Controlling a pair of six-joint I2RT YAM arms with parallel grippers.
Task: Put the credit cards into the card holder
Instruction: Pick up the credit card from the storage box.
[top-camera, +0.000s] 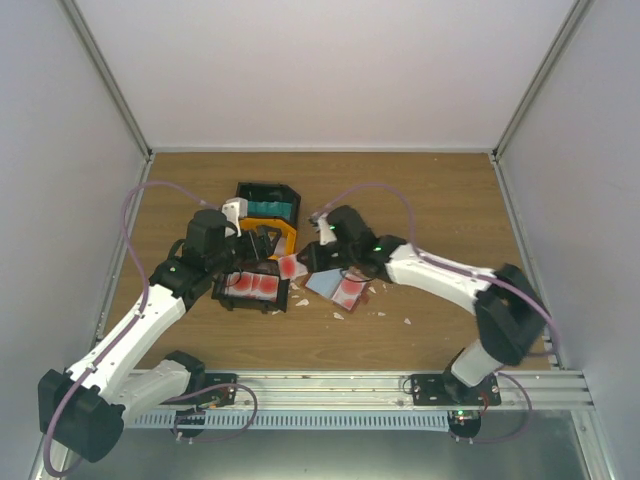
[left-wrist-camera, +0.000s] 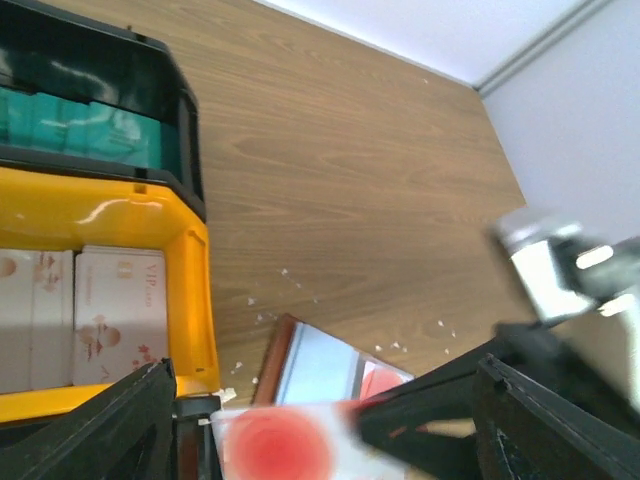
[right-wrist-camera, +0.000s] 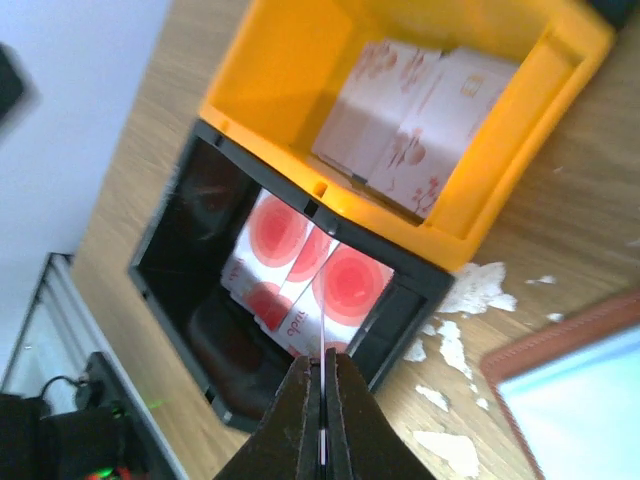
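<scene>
My right gripper (top-camera: 312, 258) is shut on a red-and-white credit card (top-camera: 290, 266), held edge-on in the right wrist view (right-wrist-camera: 322, 385) above the black bin of red-and-white cards (right-wrist-camera: 300, 270). The card holder (top-camera: 326, 283) lies open on the table just right of the bins, with a pale blue inside and a red-and-white card (top-camera: 350, 291) in its right half. My left gripper (top-camera: 248, 250) is open over the bins. In the left wrist view (left-wrist-camera: 325, 405) its jaws stand wide, with the held card (left-wrist-camera: 280, 442) and the card holder (left-wrist-camera: 315, 365) between them.
Three bins stand in a row: a black bin (top-camera: 268, 203) with teal cards at the back, a yellow bin (top-camera: 287, 236) with pale pink-white cards (right-wrist-camera: 410, 110), and a black bin (top-camera: 222, 292) nearest. White scraps (top-camera: 338, 314) lie by the holder.
</scene>
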